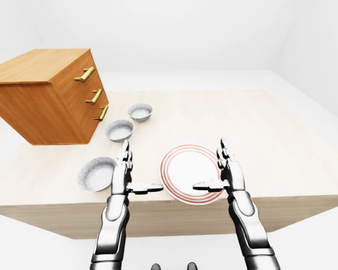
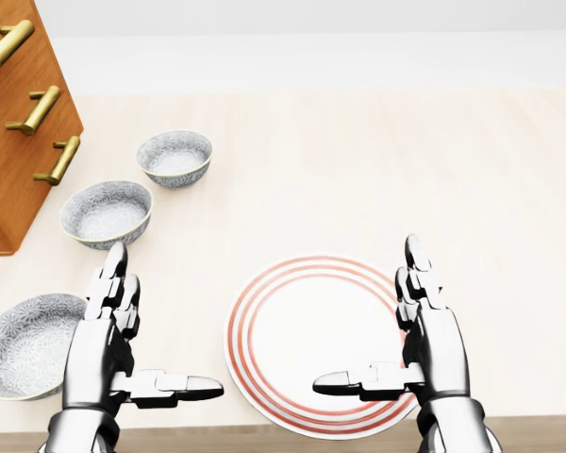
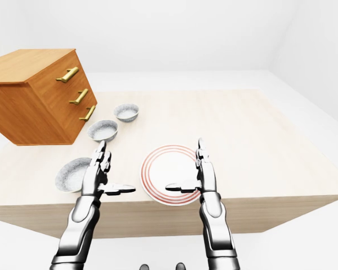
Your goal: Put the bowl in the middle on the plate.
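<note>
Plate (image 2: 302, 330) white, with thin red concentric bands near the rim. Middle bowl (image 2: 106, 214), top bowl (image 2: 174, 157) and bottom bowl (image 2: 28, 345) all pale grey with a fine speckled print inside and out. Table (image 2: 406, 170) light cream wood grain; chest (image 1: 39, 101) orange-brown wood, handles (image 2: 7, 43) brass-gold; left hand (image 2: 102, 351) and right hand (image 2: 439, 351) shiny silver with black joints.

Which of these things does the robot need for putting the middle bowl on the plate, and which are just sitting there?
For the job: middle bowl, red-ringed plate, open left hand, open right hand.

Just lying about, as placed in the head view: top bowl, bottom-left bowl, wooden drawer chest.
</note>
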### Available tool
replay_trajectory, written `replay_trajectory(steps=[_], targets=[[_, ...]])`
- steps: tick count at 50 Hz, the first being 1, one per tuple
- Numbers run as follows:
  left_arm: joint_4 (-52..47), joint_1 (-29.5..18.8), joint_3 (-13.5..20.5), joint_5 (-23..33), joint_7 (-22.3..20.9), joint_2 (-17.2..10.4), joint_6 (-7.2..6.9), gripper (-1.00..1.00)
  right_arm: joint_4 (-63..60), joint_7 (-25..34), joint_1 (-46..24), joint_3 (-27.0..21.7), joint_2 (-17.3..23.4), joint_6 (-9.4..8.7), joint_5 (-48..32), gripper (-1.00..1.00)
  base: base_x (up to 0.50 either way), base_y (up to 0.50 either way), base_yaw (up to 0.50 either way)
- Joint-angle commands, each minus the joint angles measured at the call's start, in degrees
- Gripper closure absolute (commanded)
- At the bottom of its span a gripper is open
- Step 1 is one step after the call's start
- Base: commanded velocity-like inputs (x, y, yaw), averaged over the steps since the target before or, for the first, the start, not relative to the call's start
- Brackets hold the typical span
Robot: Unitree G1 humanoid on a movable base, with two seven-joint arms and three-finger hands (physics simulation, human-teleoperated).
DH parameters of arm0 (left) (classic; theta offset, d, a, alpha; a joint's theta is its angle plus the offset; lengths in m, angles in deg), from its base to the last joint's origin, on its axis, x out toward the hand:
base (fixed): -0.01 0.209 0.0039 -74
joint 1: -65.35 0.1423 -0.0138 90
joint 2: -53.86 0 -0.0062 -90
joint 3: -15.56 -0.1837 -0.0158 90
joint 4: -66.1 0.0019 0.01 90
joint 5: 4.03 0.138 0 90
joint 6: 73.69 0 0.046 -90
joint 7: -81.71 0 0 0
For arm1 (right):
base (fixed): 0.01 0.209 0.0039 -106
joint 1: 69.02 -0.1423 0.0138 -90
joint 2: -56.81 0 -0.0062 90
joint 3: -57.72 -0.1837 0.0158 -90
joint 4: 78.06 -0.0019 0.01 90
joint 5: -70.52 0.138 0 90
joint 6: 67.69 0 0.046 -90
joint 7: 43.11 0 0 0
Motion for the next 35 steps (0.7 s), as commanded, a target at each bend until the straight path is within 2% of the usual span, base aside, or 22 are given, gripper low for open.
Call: replay_trajectory(steps=[1, 3, 9, 12, 16, 22, 26, 30, 33, 35], targets=[[0.6, -0.2, 1.4, -0.7, -1.4, -0.7, 0.31, -1.00, -0.2, 1.7, 0.0, -1.3, 0.6, -0.19, 1.1, -1.00, 0.00, 0.00, 0.00], [1.0, -0.3, 1.4, -0.7, -1.5, -0.7, 0.58, -1.00, -0.4, 1.5, 0.0, -1.1, 0.6, -0.51, 0.8, -1.00, 0.00, 0.00, 0.00], [0.1, -0.1, 1.3, -0.7, -1.4, -0.7, -0.15, -1.00, -0.6, 1.7, 0.0, -1.0, 0.7, -0.64, 0.6, -1.00, 0.00, 0.00, 0.00], [1.0, -0.2, 1.4, -0.7, -1.5, -0.7, 0.63, -1.00, -0.3, 1.8, -0.1, -1.0, 0.6, -0.37, 0.6, -1.00, 0.00, 0.00, 0.00], [-0.1, 0.0, 1.2, -0.6, -1.3, -0.6, -0.28, -1.00, 0.4, 1.7, -0.2, -1.0, 0.6, 0.22, 0.4, -1.00, 0.00, 0.00, 0.00], [-1.1, 0.2, 1.1, -0.5, -1.2, -0.5, -0.94, -1.00, -1.5, 2.1, 0.2, -0.6, 0.5, -0.79, 0.4, -1.00, 0.00, 0.00, 0.00], [-2.1, 0.4, 0.9, -0.4, -1.1, -0.4, -1.70, -1.00, -0.3, 2.5, 0.2, -0.7, 0.6, 0.72, 0.5, -1.00, 0.08, 0.00, 0.00], [-2.2, 0.3, 0.8, -0.2, -1.1, -0.5, -1.84, -1.00, -0.8, 2.4, 0.2, -0.7, 0.5, 0.13, 0.5, -1.00, 0.20, 0.00, 0.00], [-1.7, 0.2, 0.9, -0.1, -1.2, -0.5, -1.33, -1.00, -1.5, 2.4, 0.2, -0.6, 0.5, -0.45, 0.5, -1.00, 0.21, 0.00, 0.00], [-1.7, 0.3, 0.8, -0.1, -1.2, -0.5, -1.35, -1.00, -1.3, 2.5, 0.3, -0.7, 0.5, -0.13, 0.5, -1.00, 0.22, 0.00, 0.00]])
